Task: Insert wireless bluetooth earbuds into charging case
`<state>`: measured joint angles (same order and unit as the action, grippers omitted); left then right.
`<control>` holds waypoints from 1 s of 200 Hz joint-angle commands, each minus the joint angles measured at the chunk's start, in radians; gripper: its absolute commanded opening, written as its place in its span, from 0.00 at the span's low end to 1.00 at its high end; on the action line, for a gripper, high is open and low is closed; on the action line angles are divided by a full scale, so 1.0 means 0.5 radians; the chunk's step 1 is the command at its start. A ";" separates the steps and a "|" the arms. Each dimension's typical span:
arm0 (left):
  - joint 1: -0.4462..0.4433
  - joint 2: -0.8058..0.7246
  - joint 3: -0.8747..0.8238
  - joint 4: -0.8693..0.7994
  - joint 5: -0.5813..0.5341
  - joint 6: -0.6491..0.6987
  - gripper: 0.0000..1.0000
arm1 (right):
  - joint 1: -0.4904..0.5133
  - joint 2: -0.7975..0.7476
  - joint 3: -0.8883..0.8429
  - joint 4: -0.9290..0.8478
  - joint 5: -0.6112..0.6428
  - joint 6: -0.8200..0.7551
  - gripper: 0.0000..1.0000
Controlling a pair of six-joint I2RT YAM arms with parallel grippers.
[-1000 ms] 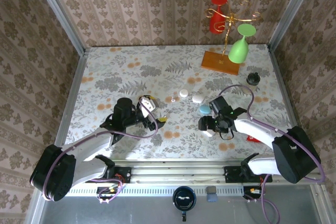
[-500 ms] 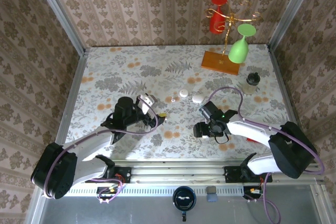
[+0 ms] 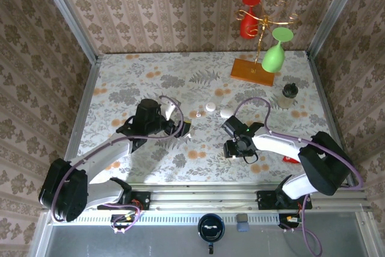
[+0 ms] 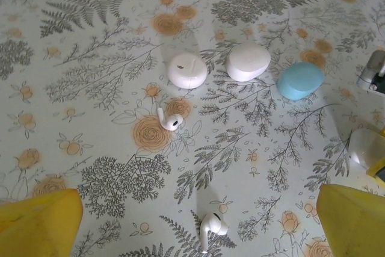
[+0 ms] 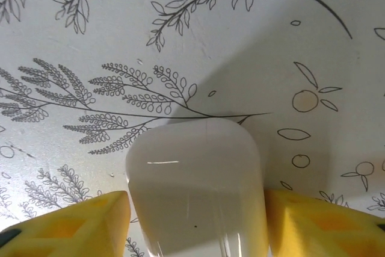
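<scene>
At the table edges: a metal rail is running along the left side, the wallpapered walls are closing the left, the back and the right, and the two arm bases are standing at the near side.
Open room: the flowered tablecloth is lying bare on the left and far-left part. The small things are gathering in the middle, and the far right corner is taken.
Earbuds: two white earbuds are lying on the cloth, well apart from each other. The first is lying just beside the round white case, nearer to the camera. The second earbud is lying on the cloth between the two left fingertips.
Cases: I am counting four. The round white case, the oval white case and the blue case are lying in a row near each other. The white charging case is lying under the right wrist.
Left gripper: its yellow fingers are standing spread wide and holding nothing.
Right gripper: its fingers are standing at both sides of the white charging case with a small gap seen at the left finger. I cannot tell whether they are pressing it.
Far right corner: one wooden-base stand is carrying two glasses upside down, one red glass and one green glass. One small dark-lidded jar is standing near it.
</scene>
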<state>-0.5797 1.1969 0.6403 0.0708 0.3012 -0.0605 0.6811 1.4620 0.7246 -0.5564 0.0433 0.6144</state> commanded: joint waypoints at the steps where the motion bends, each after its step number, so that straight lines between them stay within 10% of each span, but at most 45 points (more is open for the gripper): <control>1: 0.026 0.006 0.063 -0.140 -0.046 -0.240 1.00 | 0.030 0.057 0.043 -0.156 0.033 -0.037 0.54; 86: 0.086 -0.020 0.096 -0.163 0.270 -0.581 0.90 | 0.043 -0.313 0.059 0.027 0.046 -0.451 0.39; 124: 0.145 -0.087 0.168 -0.240 0.622 -0.661 1.00 | 0.055 -0.546 0.058 0.372 -0.071 -0.948 0.38; 200: -0.010 -0.197 0.250 -0.401 0.833 -0.729 0.83 | 0.092 -0.657 0.183 0.573 -0.306 -2.023 0.38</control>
<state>-0.5343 1.1255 0.7460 -0.1139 0.6495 -0.4084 0.7158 1.1412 0.7662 -0.3122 -0.0624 -0.1673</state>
